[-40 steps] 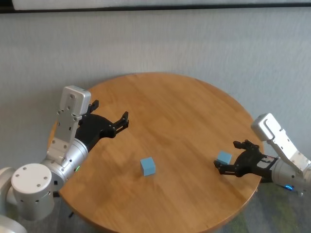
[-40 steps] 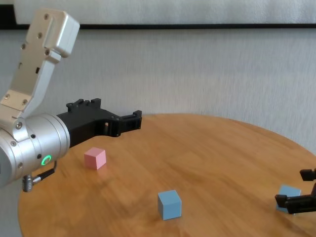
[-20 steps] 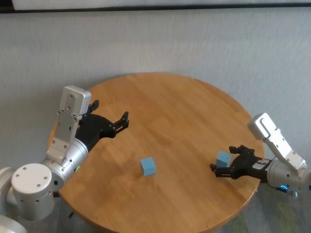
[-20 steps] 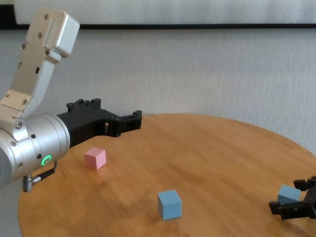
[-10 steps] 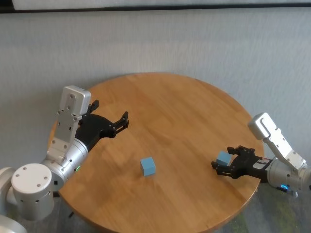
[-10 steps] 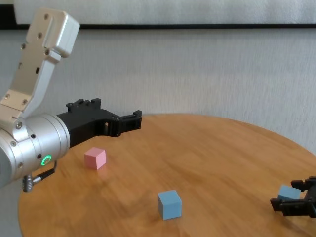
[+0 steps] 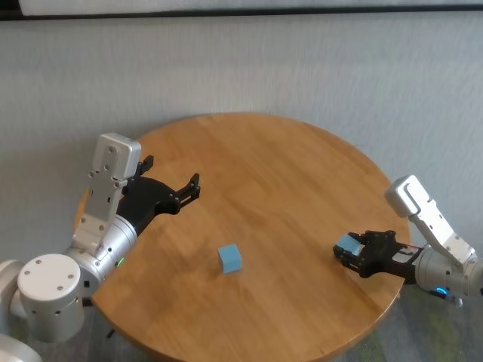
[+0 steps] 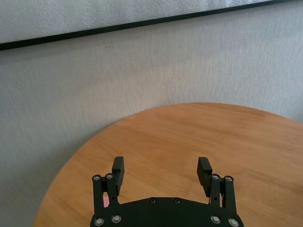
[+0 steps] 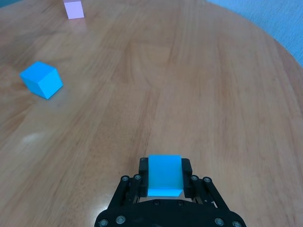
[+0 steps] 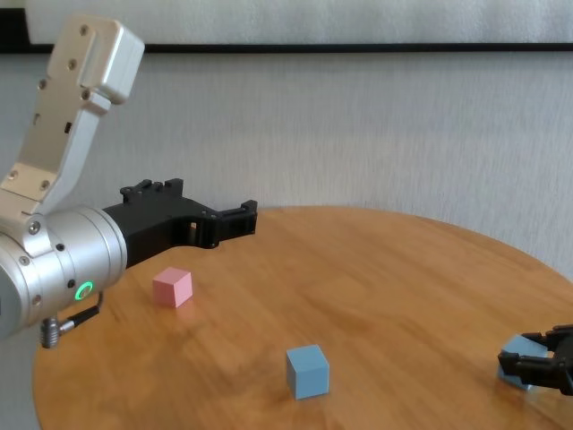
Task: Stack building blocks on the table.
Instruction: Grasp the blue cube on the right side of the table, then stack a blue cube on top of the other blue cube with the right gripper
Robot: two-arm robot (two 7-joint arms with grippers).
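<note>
Right gripper (image 9: 164,183), clamped on 1 light blue block (image 9: 164,175) near the table's (image 7: 287,173) right edge, should lift straight up.

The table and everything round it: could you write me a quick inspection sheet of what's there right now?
Surface: round wooden table, bare apart from three blocks.
Job's things: pink block near the left arm; one blue block alone mid-table; second blue block at the right edge. None stacked.
Clutter: nothing seen.
Grippers: right gripper shut on the second blue block; left gripper open, above the table.
Cables: short black cable on the left arm's wrist.
Surroundings: pale textured wall with a dark strip on top.
</note>
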